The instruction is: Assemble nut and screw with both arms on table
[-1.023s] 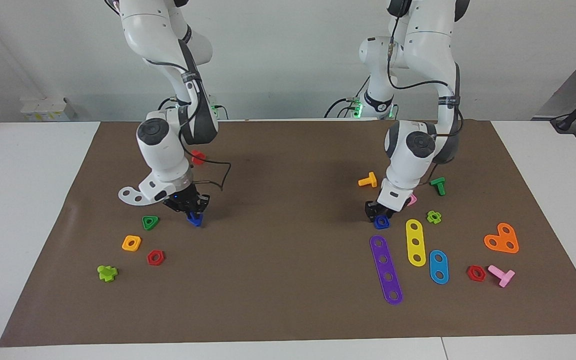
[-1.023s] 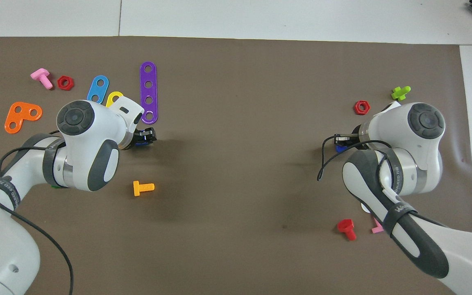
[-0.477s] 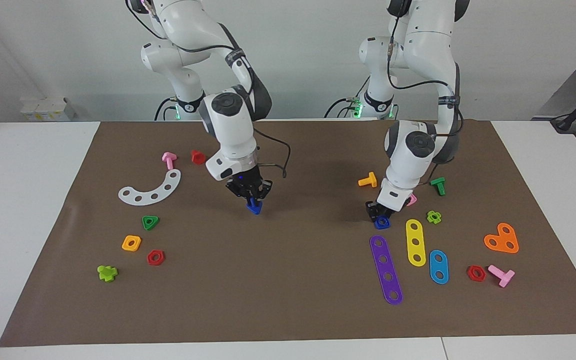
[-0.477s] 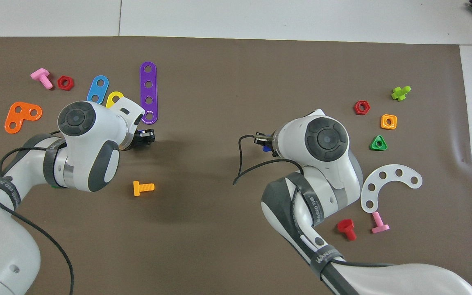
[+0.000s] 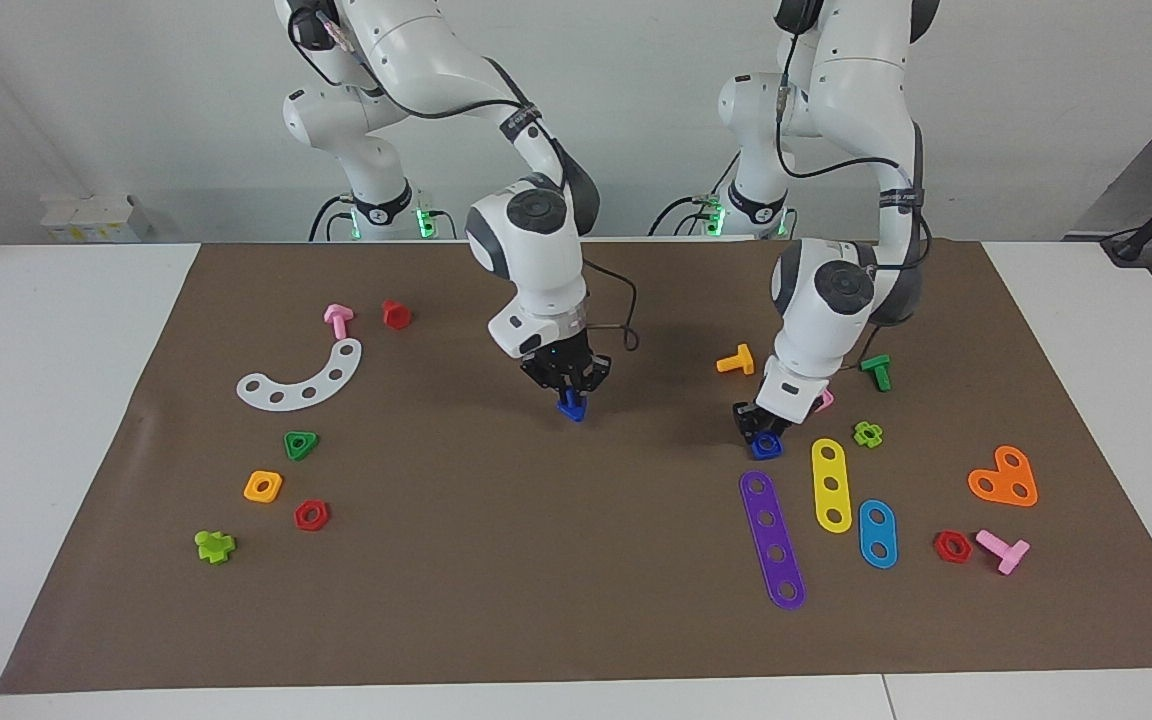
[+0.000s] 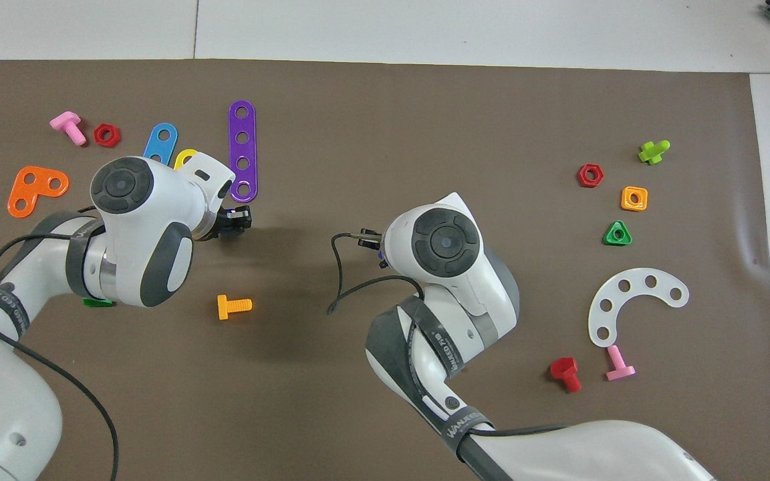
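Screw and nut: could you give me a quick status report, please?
Right gripper shut on screw, over mid-mat. Left gripper down at nut, beside purple strip. Nothing between them.

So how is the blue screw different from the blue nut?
The screw is a stubby bolt up in the air, clamped by the right gripper over the mat's middle. The nut is a flat square with a hole, low at the mat under the left gripper. Both are dark blue.
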Controlling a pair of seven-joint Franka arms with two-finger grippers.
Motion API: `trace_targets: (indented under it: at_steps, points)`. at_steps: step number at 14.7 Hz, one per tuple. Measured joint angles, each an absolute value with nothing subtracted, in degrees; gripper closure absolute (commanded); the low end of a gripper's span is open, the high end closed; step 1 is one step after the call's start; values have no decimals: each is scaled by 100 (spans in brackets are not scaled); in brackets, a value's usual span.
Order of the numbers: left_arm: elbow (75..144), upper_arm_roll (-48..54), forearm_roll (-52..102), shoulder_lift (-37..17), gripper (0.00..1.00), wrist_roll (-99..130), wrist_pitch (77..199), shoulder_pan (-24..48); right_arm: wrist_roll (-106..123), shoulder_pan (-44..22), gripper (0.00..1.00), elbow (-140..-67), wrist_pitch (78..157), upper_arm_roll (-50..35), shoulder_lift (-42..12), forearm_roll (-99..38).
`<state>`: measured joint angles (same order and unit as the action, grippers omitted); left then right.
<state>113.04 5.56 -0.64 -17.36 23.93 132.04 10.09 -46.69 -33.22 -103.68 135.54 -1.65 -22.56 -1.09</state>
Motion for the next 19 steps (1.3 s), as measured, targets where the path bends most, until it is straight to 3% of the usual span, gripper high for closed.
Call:
trace_targets:
  at_steps: [2,3,4,5,11,19]
  points:
    - [10962,556,-65,-1725,100,2393,12765,1009,-4795,-3475,100,-10262,13555,-164,-2449,-81]
    - [10835,557,-65,-1720,100,2395,12596,1011,-4833,-3521,67,-10234,13554,-164,-2496,-76]
    - [10747,562,-65,-1719,100,2396,12476,1019,-4852,-3546,16,-10220,13549,-163,-2514,-75]
    - [10685,570,-65,-1719,100,2417,12372,1046,-4858,-3558,1,-10218,13531,-160,-2520,-74]
    - [10448,585,-39,-1719,100,3293,12114,1630,-4861,-3448,0,-10176,13386,-75,-2324,-68]
    - [10349,599,237,-1775,100,4845,12341,2958,-3740,-2075,0,-10558,12608,-48,-918,-50]
